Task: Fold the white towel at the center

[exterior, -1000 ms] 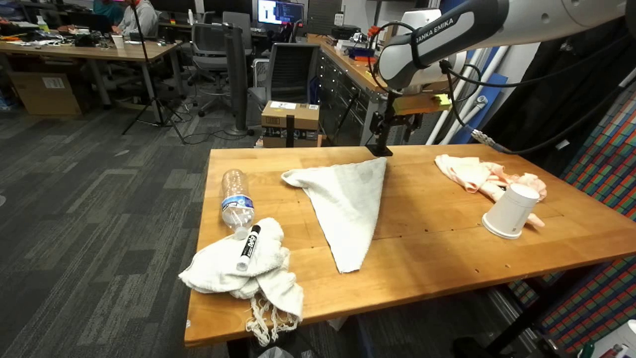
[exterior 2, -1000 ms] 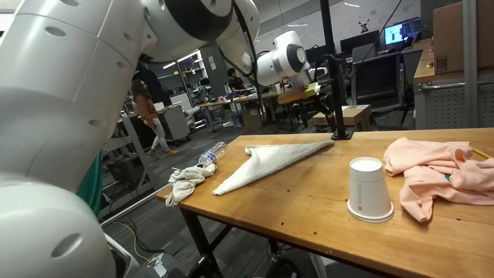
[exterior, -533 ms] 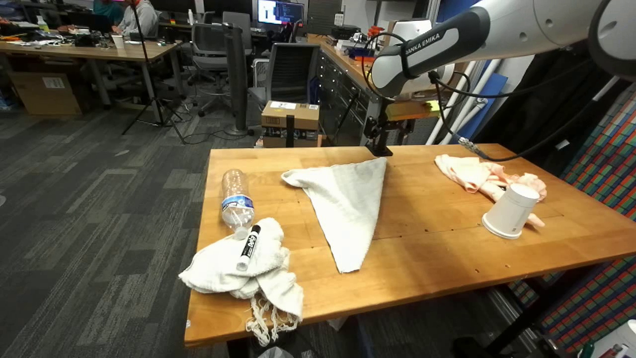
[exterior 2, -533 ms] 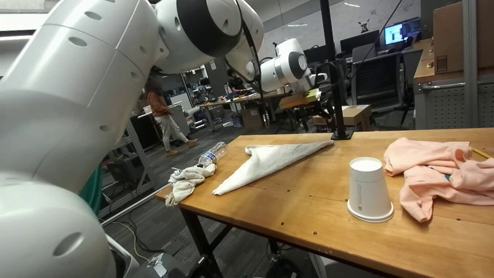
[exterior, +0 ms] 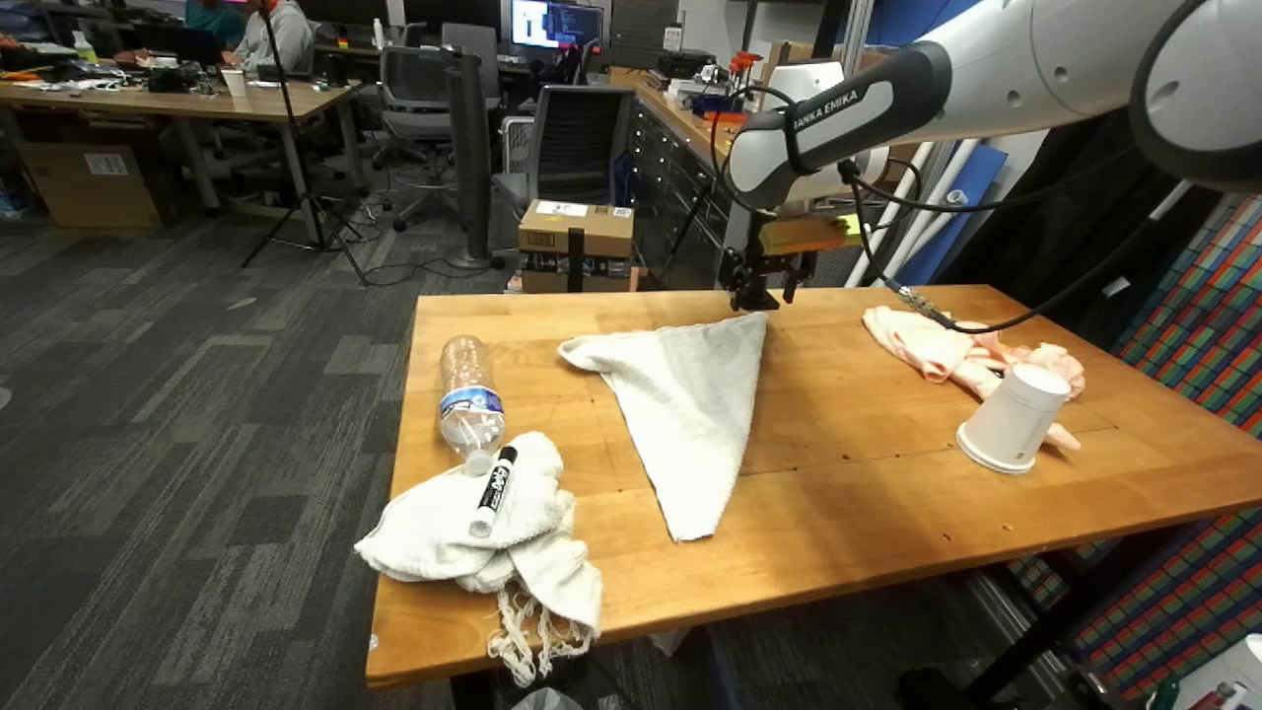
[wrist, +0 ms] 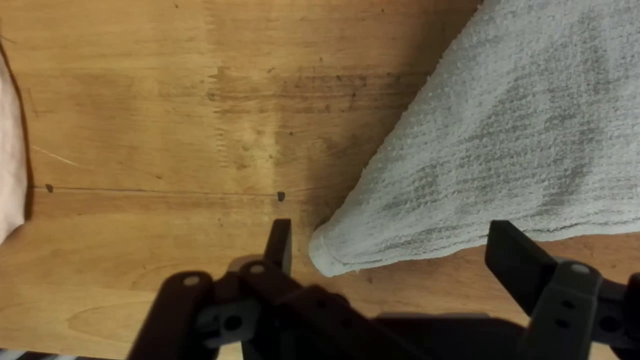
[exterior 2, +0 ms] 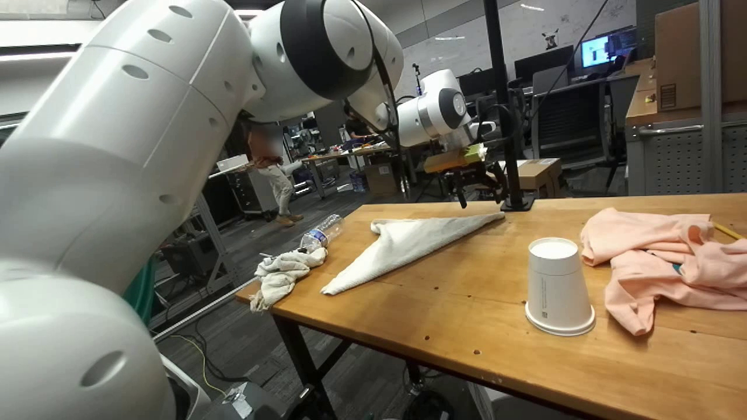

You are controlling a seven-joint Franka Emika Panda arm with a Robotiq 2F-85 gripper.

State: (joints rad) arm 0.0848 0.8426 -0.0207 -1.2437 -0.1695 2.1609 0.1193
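- Desks (exterior: 148, 97), office chairs (exterior: 582, 138) and dark carpet (exterior: 246, 414) lie beyond a wooden table (exterior: 838, 513).
- On it lies the white towel (exterior: 680, 394), folded to a rough triangle, one corner pointing toward the foot of a black post (exterior 2: 506, 116).
- Above that corner hangs the gripper (wrist: 390, 230), fingers spread wide; in the wrist view the towel's tip shows between them, close to one finger, while the opposite finger overlaps the hem.
- Fingertips end above the cloth in an exterior view, apart from it; how high cannot be told.
- Much of the towel runs out of the wrist view at top and right, and the fold's under layer is hidden.
- Against the post, the gripper's dark parts are hard to make out in both exterior views.
- Well apart from the towel, an upturned white cup (exterior: 1011, 419) partly hides a crumpled pink cloth (exterior 2: 659, 256) in an exterior view.
- Across the table, a clear bottle (exterior: 471, 404) lies on its side, neck at a white rag (exterior: 424, 537) bearing a marker (exterior: 496, 488).
- Farther off, a standing person's (exterior 2: 277, 182) face is blurred.
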